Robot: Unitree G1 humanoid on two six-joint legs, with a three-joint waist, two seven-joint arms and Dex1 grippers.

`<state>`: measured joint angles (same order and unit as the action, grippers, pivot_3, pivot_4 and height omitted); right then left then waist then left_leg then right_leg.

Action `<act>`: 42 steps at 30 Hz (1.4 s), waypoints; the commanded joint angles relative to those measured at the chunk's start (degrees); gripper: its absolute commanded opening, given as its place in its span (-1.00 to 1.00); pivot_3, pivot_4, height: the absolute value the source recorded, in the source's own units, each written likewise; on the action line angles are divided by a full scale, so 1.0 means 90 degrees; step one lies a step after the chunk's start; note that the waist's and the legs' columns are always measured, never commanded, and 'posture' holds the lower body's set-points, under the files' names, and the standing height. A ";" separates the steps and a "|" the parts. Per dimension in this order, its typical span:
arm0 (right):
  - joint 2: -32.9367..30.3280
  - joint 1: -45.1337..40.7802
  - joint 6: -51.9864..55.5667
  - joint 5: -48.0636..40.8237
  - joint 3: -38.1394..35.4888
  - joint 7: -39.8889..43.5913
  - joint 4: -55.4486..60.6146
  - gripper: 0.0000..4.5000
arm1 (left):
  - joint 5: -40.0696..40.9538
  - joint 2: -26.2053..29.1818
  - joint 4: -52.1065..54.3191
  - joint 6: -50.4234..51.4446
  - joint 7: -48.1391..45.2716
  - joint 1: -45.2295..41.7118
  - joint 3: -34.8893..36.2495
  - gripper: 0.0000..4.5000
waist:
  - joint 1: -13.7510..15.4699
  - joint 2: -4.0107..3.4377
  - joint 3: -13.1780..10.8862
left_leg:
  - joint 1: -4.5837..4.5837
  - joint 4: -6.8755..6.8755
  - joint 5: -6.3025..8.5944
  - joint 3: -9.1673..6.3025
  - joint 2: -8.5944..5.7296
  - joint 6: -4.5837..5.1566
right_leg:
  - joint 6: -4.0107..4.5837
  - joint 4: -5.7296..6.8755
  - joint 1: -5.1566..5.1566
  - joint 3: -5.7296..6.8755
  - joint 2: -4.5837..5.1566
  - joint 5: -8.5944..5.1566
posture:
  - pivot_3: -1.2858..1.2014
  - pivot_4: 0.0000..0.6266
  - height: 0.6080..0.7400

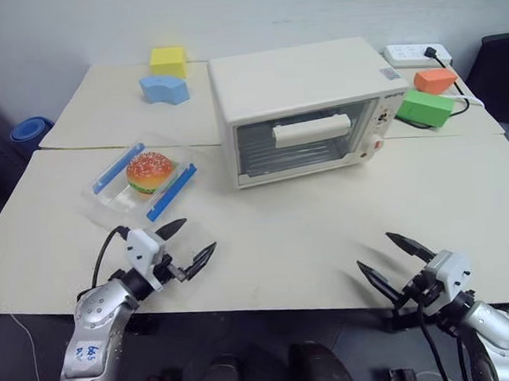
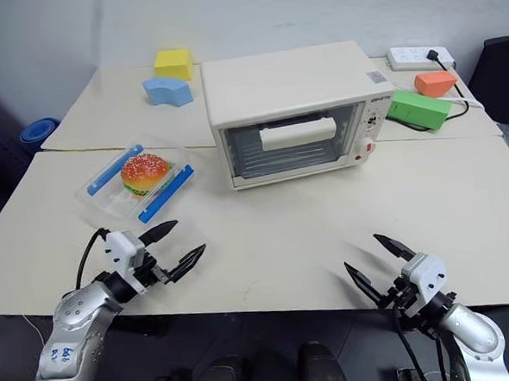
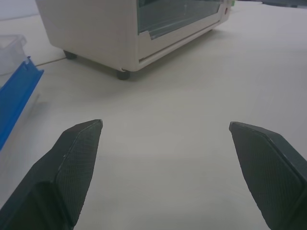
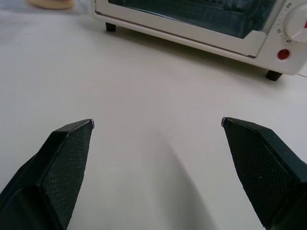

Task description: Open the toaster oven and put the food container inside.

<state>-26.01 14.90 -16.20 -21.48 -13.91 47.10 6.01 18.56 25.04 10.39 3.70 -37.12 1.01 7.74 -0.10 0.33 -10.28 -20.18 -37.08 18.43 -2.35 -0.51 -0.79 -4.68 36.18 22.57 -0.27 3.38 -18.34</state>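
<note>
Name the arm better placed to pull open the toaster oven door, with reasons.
Probably right: the right pincer is open and empty, facing the toaster oven and its closed door's handle. The left pincer sits nearer the food container.

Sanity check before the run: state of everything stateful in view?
toaster oven: door shut
food container: lid off, flat on the table left of the oven, toy hamburger inside
left pincer: open, holds nothing, near the container
right pincer: open, holds nothing, over the table's front edge
power strip: one black plug in
</note>
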 commanded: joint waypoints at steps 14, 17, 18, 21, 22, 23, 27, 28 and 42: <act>-0.1185 -0.3247 0.2210 -0.1678 -0.0039 0.1071 -0.0838 0.98 | 0.3051 0.1719 0.0768 0.2254 -0.1882 -0.0832 0.1163 1.00 | -0.0009 -0.0007 -0.0004 | -0.0003 -0.0006 -0.0002 -0.0009 0.0004 -0.0004 | 0.0006 0.0003 0.0003 0.0007 0.0003 -0.0003 | 0.03 -0.52 1.00; -0.1132 -0.4184 0.2328 -0.1497 0.0095 0.1206 -0.1506 0.98 | 0.3020 0.1648 0.0731 0.2200 -0.1827 -0.1107 0.1164 1.00 | -0.0006 -0.0006 -0.0005 | -0.0008 -0.0008 -0.0002 -0.0009 0.0004 -0.0004 | 0.0005 -0.0002 0.0004 0.0011 0.0002 -0.0003 | 0.03 -0.52 1.00; -0.1107 -0.4430 0.2334 -0.1438 0.0133 0.1251 -0.1688 0.98 | 0.3020 0.1616 0.0744 0.2215 -0.1792 -0.1155 0.1161 1.00 | -0.0007 -0.0007 -0.0005 | -0.0011 -0.0006 -0.0002 -0.0009 0.0004 -0.0004 | 0.0005 -0.0004 0.0008 0.0012 0.0002 -0.0002 | 0.03 -0.52 1.00; -0.0954 -0.5066 0.2306 -0.1292 0.0220 0.1262 -0.2182 0.98 | 0.2992 0.1501 0.0887 0.2255 -0.1670 -0.1092 0.1136 1.00 | -0.0013 -0.0007 -0.0005 | -0.0016 -0.0004 -0.0002 -0.0008 0.0004 -0.0005 | 0.0005 -0.0006 0.0014 0.0012 0.0001 -0.0002 | 0.03 -0.52 1.00; -0.0913 -0.5200 0.2297 -0.1253 0.0240 0.1268 -0.2293 0.98 | 0.2977 0.1468 0.0934 0.2261 -0.1635 -0.1051 0.1128 1.00 | -0.0024 -0.0007 -0.0005 | -0.0020 -0.0004 -0.0004 -0.0008 0.0004 -0.0008 | 0.0005 -0.0007 0.0019 0.0012 0.0001 -0.0002 | 0.03 -0.52 1.00; -0.0866 -0.5352 0.2372 -0.1251 0.0309 0.1334 -0.2308 0.98 | 0.2969 0.1445 0.0984 0.2276 -0.1605 -0.1000 0.1118 1.00 | -0.0026 -0.0007 -0.0005 | -0.0025 -0.0006 -0.0014 -0.0004 0.0004 -0.0029 | 0.0005 -0.0009 0.0023 0.0010 0.0001 -0.0002 | 0.03 -0.52 1.00; -0.0744 -0.5685 0.2611 -0.1239 0.0531 0.1569 -0.2244 0.98 | 0.2918 0.1402 0.1033 0.2256 -0.1569 -0.0903 0.1098 1.00 | -0.0026 -0.0007 -0.0005 | -0.0032 -0.0003 -0.0013 -0.0001 0.0004 -0.0032 | 0.0004 -0.0013 0.0032 0.0009 0.0001 -0.0002 | 0.03 -0.52 1.00; -0.0713 -0.5774 0.2651 -0.1224 0.0591 0.1599 -0.2253 0.98 | 0.2906 0.1387 0.1024 0.2238 -0.1550 -0.0906 0.1100 1.00 | -0.0021 -0.0007 -0.0005 | -0.0033 -0.0002 -0.0013 -0.0001 0.0004 -0.0032 | 0.0004 -0.0014 0.0032 0.0009 0.0001 -0.0002 | 0.03 -0.52 1.00; -0.1052 -0.5041 0.2753 -0.1063 0.0736 0.2233 -0.1344 0.98 | 0.3187 0.1527 0.0787 0.2569 -0.1678 -0.1363 0.1149 1.00 | -0.0026 -0.0006 -0.0005 | -0.0123 -0.0016 -0.0019 0.0003 0.0004 -0.0043 | 0.0004 0.0038 0.0133 0.0007 -0.0003 -0.0002 | 0.03 -0.52 1.00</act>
<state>-34.79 -30.86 9.74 -31.15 -7.43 65.61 -9.45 45.65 37.89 17.08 26.54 -51.55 -10.17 16.95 -0.33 0.28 -10.32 -21.28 -37.27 18.26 -2.29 -0.48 -1.16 -4.65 36.52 23.76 -0.23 3.35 -18.36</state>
